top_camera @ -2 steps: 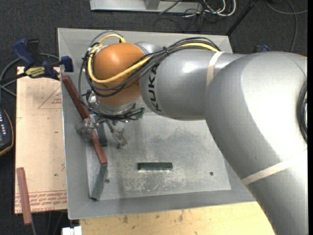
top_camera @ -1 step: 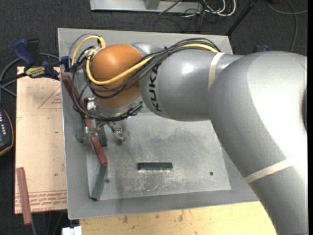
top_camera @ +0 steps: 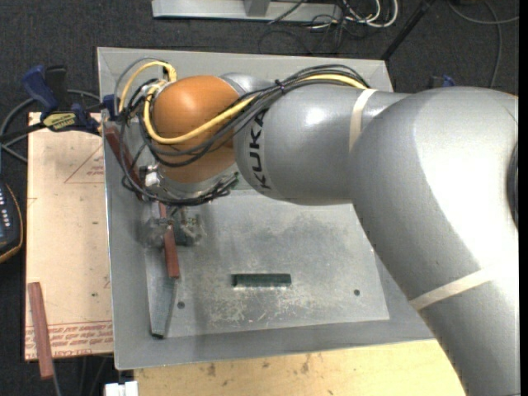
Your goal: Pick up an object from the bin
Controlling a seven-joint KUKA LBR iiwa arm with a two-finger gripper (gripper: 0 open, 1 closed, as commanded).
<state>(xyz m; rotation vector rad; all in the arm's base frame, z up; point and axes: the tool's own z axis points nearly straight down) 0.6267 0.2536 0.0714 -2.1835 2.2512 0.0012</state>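
Just below the tool [top_camera: 169, 231] sits a slim reddish-brown stick [top_camera: 172, 261]; the tool's grip cannot be told.

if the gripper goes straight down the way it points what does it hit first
Probably the thin reddish-brown stick at the view's left of the bin, just below the gripper. Depth is unclear, so it may already touch it. The dark bar on the floor lies off that line.

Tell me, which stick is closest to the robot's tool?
The reddish-brown stick, right by the tool at the left of the bin. The dark green bar lies farther right, by itself.
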